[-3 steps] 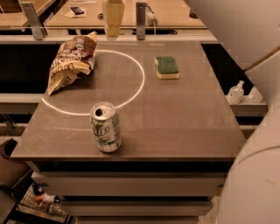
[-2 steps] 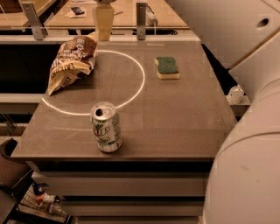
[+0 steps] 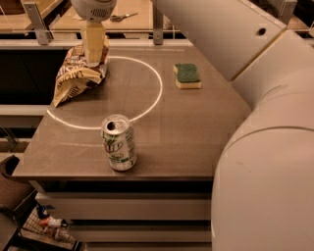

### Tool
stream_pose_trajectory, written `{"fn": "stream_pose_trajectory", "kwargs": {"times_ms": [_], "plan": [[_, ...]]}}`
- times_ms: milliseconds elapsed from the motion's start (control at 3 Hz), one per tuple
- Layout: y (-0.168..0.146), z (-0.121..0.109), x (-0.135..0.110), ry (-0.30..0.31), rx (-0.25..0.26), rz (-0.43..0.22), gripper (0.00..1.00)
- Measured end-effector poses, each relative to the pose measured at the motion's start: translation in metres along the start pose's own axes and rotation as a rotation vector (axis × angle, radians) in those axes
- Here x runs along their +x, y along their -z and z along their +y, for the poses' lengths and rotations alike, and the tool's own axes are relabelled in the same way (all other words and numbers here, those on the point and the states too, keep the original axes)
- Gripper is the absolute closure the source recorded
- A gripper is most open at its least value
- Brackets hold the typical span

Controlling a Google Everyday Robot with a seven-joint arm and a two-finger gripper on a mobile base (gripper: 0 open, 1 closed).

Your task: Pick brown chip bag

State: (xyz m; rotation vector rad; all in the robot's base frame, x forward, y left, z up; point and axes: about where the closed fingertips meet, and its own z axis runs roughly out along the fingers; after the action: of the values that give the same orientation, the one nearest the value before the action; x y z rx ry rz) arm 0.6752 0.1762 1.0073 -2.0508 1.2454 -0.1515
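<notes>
The gripper (image 3: 93,60) hangs at the far left of the table (image 3: 196,130), pointing down at a slant from a rounded white wrist housing (image 3: 93,7) at the top edge of the view. It shows as one pale tan column, and whether it is spread or pressed together cannot be told. Its lower end overlaps the upper right part of the brown chip bag (image 3: 72,82); whether it touches the bag cannot be told.

The brown chip bag lies crumpled on the table's far left area, mostly below and to the left of the gripper. Its brown and tan surface with white lettering faces up, and one pointed end reaches toward the table's left edge. It sits across the left side of a white circle (image 3: 160,91) marked on the table.

A sponge (image 3: 187,76) with a green top and yellow body lies outside the circle to the right, well apart from the bag. A green-and-white soda can (image 3: 118,142) stands upright near the front edge, just beyond the circle's near arc. The robot's large white arm (image 3: 265,157) fills the right side of the view.
</notes>
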Motion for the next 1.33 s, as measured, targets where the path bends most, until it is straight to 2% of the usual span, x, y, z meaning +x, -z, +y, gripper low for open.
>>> {"fn": "stream_pose_trajectory", "kwargs": {"times_ms": [333, 667, 1000, 1333], "plan": [[-0.024, 0.013, -0.024, 0.0, -0.033, -0.084, 0.0], [-0.056, 0.023, -0.039, -0.028, -0.055, -0.148, 0.0], [-0.081, 0.027, -0.043, -0.063, -0.059, -0.187, 0.0], [-0.108, 0.039, -0.05, -0.099, -0.096, -0.225, 0.0]]}}
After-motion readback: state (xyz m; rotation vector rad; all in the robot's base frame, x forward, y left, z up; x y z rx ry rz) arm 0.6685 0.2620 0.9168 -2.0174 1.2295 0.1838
